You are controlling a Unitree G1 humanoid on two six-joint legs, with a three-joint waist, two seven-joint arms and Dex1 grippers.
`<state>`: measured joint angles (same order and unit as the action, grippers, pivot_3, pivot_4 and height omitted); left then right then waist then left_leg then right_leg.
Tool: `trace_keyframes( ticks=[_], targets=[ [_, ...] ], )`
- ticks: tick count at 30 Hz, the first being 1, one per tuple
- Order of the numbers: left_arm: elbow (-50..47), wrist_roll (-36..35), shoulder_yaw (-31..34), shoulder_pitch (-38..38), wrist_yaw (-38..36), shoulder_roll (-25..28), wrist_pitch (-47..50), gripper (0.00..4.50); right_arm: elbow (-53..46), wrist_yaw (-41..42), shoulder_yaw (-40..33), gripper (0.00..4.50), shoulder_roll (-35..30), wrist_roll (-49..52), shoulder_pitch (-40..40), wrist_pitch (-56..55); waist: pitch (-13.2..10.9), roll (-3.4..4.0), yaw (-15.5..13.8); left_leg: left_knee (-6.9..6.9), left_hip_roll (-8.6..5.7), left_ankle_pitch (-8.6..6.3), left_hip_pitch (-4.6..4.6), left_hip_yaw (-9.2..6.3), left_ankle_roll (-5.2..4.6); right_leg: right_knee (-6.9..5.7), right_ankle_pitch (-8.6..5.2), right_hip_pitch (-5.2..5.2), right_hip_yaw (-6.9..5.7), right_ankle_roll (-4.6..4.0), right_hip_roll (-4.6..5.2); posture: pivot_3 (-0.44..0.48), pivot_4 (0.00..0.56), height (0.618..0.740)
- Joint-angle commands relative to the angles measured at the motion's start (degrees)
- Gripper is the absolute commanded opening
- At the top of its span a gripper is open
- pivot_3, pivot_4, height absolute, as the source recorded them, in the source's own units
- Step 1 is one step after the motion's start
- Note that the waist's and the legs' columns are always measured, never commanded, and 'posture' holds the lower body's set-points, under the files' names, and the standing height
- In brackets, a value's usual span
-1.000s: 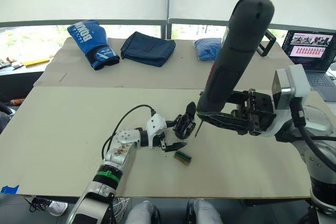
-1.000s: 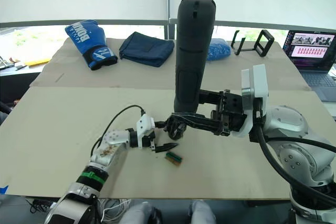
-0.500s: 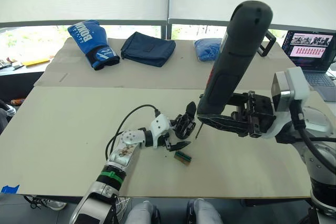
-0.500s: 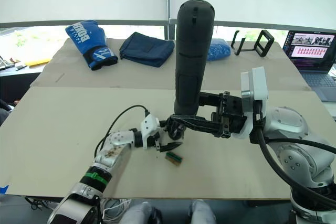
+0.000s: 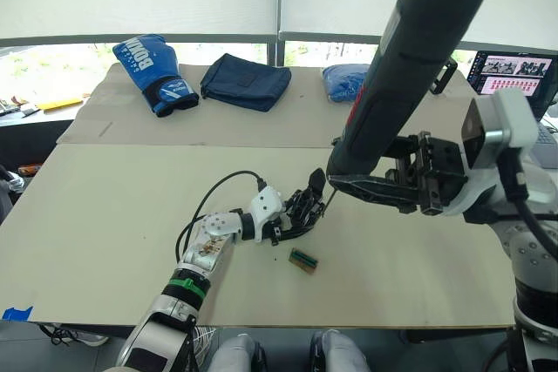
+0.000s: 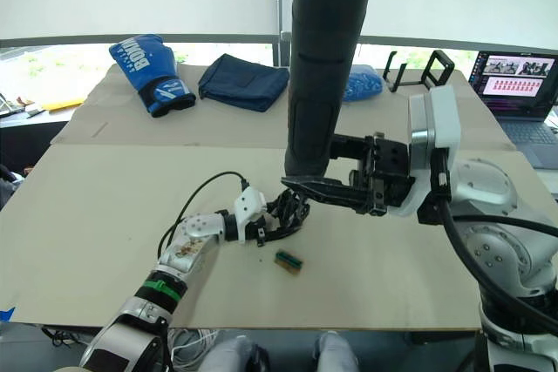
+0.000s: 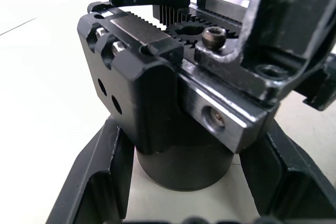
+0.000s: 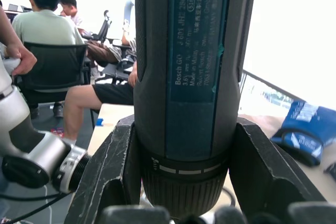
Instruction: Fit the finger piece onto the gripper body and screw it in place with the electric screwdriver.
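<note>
right gripper (image 6: 301, 186) mid-frame, fingers pointing toward frame left, clamped on the electric screwdriver (image 6: 321, 67) low on its barrel. Right wrist view confirms it: both black fingers (image 8: 113, 169) pressed flat against the barrel either side, label facing the camera. Tool stands near upright, rounded end running off the top edge, leaning toward upper right in the left eye view. Thin metal bit (image 5: 329, 204) points down, tip just beside the gripper body (image 5: 304, 207); can't tell if it touches. Right arm enters from the right edge, white wrist right of centre, forearm roughly level

left gripper (image 5: 293, 221) sits just left of centre, fingers closed around the gripper body's round base. Left wrist view: a finger (image 7: 100, 179) on each side of the black cylinder (image 7: 181, 163), closed against it, so gripping it. Toothed metal mechanism on top of the body, screw head showing. Left arm rises from bottom left, forearm angled up toward centre, black cable looping over the wrist

finger piece: can't single it out from the black parts on the body

small green-and-black block (image 5: 303, 260) lies on the table (image 5: 105, 215) just below the body, apart from both grippers
</note>
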<state>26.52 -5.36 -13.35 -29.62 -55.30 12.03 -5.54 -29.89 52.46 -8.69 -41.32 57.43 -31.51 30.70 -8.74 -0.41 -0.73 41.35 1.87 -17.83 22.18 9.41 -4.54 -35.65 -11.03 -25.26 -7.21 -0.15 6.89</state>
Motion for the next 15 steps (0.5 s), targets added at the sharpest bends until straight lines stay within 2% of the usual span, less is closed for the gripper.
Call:
trace_keyframes(
  ticks=[1, 6, 15],
  targets=[
    [1.17, 0.43, -0.5, -0.12, -0.36, 0.1, 0.27, 2.3, 0.52, -0.61, -0.17, 1.91, 1.06, 1.29, -3.73, 0.13, 0.0, 0.0, 0.02, 0.01, 0.0, 0.0, 0.0, 0.0, 0.0, -0.01, 0.0, 0.0, -0.01, 0.0, 0.0, 0.0, 0.15, 0.74],
    [0.42, -0.2, -0.48, 0.13, -1.23, 0.36, 2.15, 2.3, 3.81, 0.14, 2.72, 1.91, 4.17, -0.97, -8.68, -0.68, 0.01, 0.01, 0.06, 0.03, -0.01, 0.0, 0.01, 0.01, 0.0, -0.09, 0.0, -0.02, -0.05, 0.0, 0.04, 0.0, 0.15, 0.74],
    [-0.97, -0.93, -0.31, 1.1, -1.16, 0.55, 3.95, 2.3, 7.92, 2.08, 6.17, 1.91, 9.34, -7.72, -10.79, -3.89, 0.01, 0.02, 0.22, 0.05, -0.03, 0.0, 0.02, 0.06, 0.0, -0.11, 0.01, -0.03, -0.05, 0.01, -0.02, 0.0, 0.15, 0.74]
  ],
)
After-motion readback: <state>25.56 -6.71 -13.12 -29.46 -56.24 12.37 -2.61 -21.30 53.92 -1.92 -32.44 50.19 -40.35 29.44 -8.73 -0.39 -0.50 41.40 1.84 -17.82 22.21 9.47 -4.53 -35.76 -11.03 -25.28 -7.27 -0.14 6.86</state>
